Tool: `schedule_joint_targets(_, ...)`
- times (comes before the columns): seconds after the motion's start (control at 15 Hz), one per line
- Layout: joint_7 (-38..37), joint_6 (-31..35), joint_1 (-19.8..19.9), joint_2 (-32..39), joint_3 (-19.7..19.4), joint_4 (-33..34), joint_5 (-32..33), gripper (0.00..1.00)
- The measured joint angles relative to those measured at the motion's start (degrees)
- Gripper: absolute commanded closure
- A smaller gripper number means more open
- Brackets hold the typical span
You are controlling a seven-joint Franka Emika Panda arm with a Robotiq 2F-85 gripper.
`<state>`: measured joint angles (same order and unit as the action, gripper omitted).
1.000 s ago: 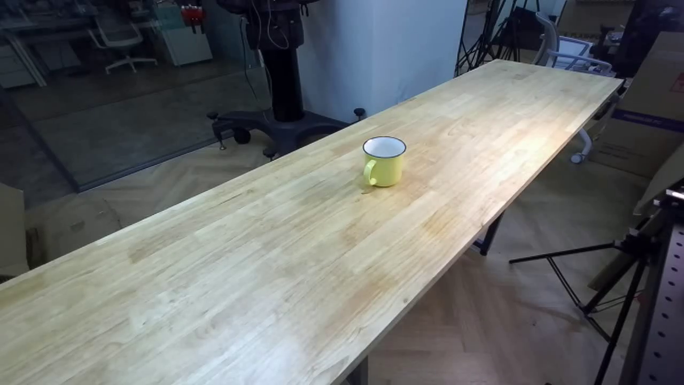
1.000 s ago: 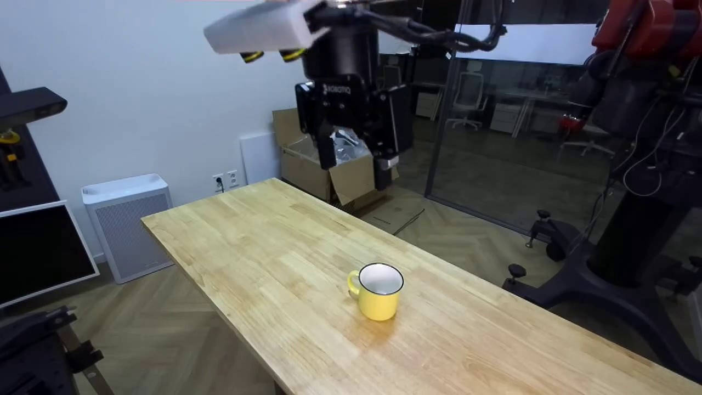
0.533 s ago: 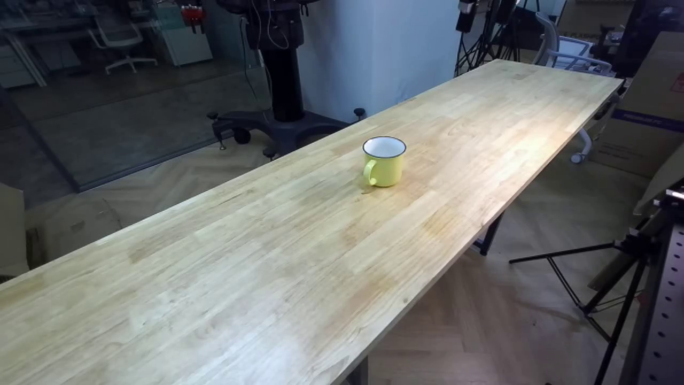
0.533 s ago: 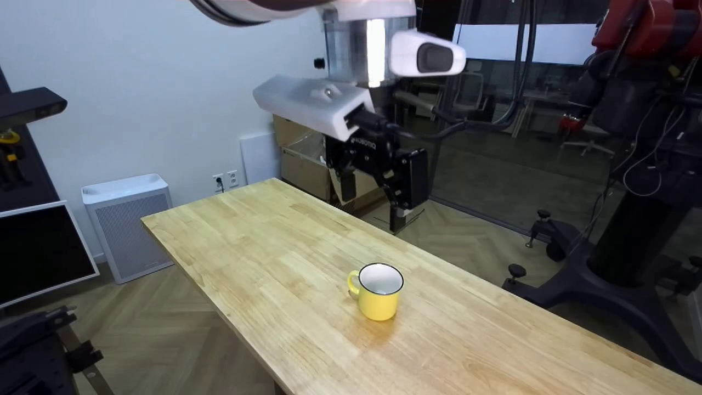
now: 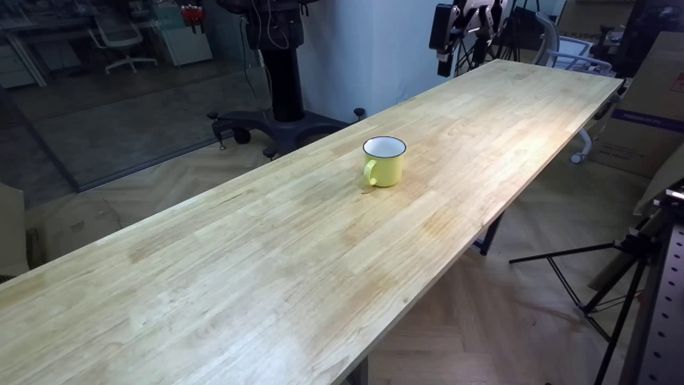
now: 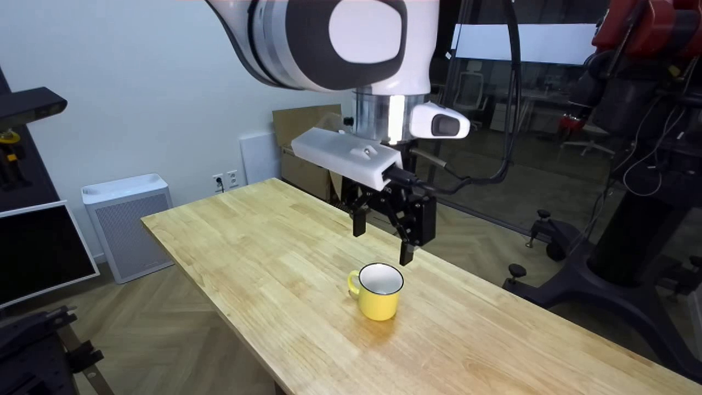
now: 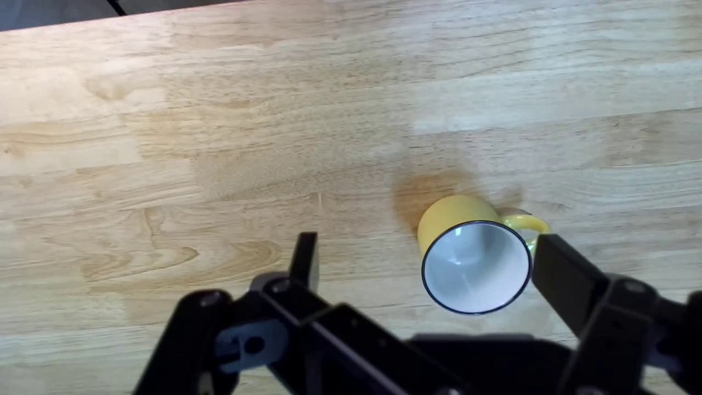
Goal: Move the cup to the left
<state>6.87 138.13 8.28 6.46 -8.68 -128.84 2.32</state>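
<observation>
Tool (image 6: 382,248) above pale wooden table (image 6: 258,241), cardboard box (image 6: 301,174) beyond.

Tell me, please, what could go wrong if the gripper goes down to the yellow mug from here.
In the wrist view, the yellow enamel-style mug appears off-centre between the fingers of the open gripper, so closing might push it sideways. Its handle appears close to one finger; a straight descent could hit it and tip the mug.
</observation>
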Motion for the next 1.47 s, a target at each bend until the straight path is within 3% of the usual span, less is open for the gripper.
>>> schedule_joint_targets(0.33,1.07,-1.06,-0.03,0.89,0.07,1.11,0.07,0.0)
schedule_joint_targets(0.6,13.53,-6.47,0.28,2.72,1.0,2.53,-1.59,0.0)
schedule_joint_targets(1.0,29.73,-18.16,1.34,9.55,2.86,10.76,-2.44,0.0)
schedule_joint_targets(1.27,31.02,-19.46,1.48,11.27,2.98,12.75,-1.76,0.0)
schedule_joint_targets(1.47,27.73,-17.81,1.2,12.15,2.85,12.92,4.38,0.0)
